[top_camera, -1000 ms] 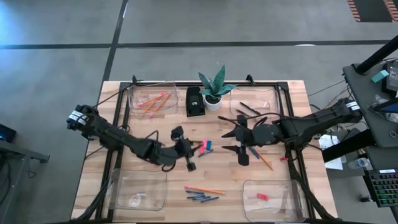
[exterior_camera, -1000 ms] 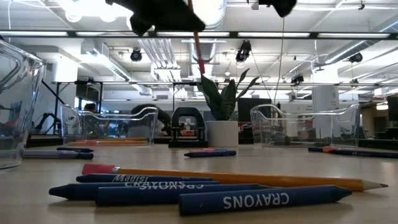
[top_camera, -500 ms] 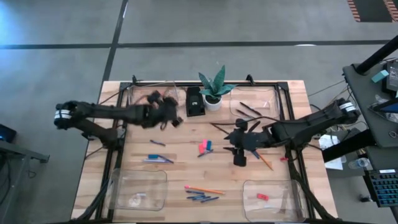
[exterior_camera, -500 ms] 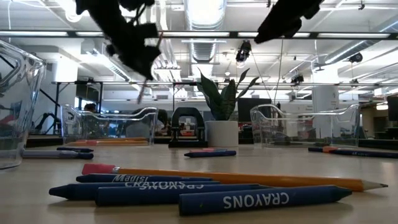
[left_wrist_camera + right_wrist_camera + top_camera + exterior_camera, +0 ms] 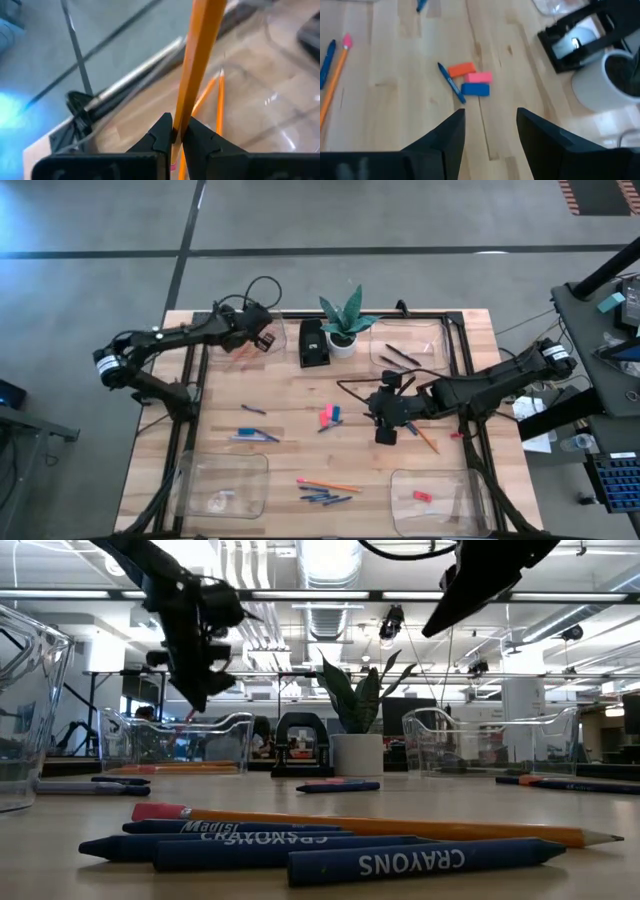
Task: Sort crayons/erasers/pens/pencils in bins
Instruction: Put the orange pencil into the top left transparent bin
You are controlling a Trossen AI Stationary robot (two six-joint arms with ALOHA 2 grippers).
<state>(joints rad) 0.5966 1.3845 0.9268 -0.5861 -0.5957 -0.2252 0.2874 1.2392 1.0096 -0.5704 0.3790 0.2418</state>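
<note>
We see an orange pencil (image 5: 200, 65), blue crayons (image 5: 330, 845), erasers (image 5: 470, 78) in orange, pink and blue, clear bins (image 5: 222, 485), a green plant (image 5: 345, 315) in its white pot (image 5: 341, 346), a pale wooden table (image 5: 290, 450).

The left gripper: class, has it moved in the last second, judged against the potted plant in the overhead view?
Yes. The left gripper, shut on a pencil, has moved from mid-table to the far bin left of the potted plant.

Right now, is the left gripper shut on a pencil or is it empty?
Shut on a pencil. The left gripper clamps the orange pencil between its fingers, over the bin with other pencils.
</note>
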